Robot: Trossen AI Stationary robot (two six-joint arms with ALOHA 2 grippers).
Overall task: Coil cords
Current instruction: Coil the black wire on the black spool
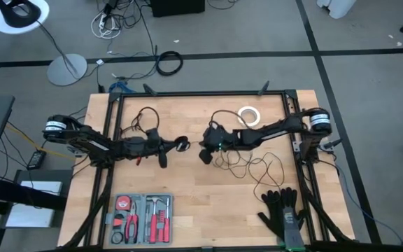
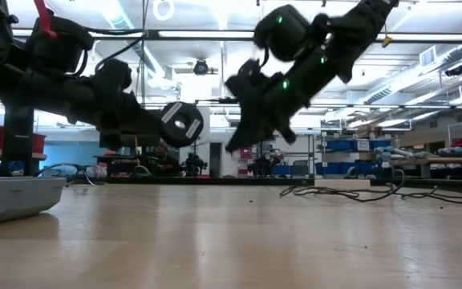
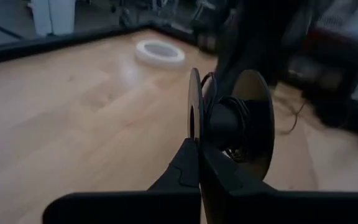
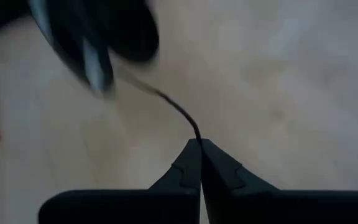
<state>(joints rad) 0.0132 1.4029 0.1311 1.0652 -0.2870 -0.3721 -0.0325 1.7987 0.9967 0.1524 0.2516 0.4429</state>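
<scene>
— Wooden table (image 1: pixel 187 203) inside a black frame is seen from above, with grey floor around it. What is shown at its middle?

— Both arms are stretched toward the centre. The left gripper (image 1: pixel 177 145) and the right gripper (image 1: pixel 203 148) are seen near each other, a little apart. From this height the fingers cannot be judged.

— Is more given by the wrist views?

— Yes. In the left wrist view the fingers are pressed together on the rim of the small round black puck (image 3: pixel 232 121), and some turns of thin cord are seen wound around its hub. In the right wrist view the fingers are closed on the black cord (image 4: pixel 176 109), which is led from the fingertips (image 4: pixel 191 163) up to the blurred puck.

— And the low view?

— There the puck (image 2: pixel 182 124) is seen face-on, held clear above the table, with the right gripper (image 2: pixel 243 138) just beside it. The rest of the cord is shown lying on the wood in loose loops, and in the high view these loops (image 1: pixel 257 168) are found under the right arm.

— What else is seen only from above?

— The white tape ring (image 1: pixel 249 115) near the far edge, a tray of tools (image 1: pixel 143 220) at the near edge, and black gloves (image 1: pixel 282 210) at the near right.
</scene>
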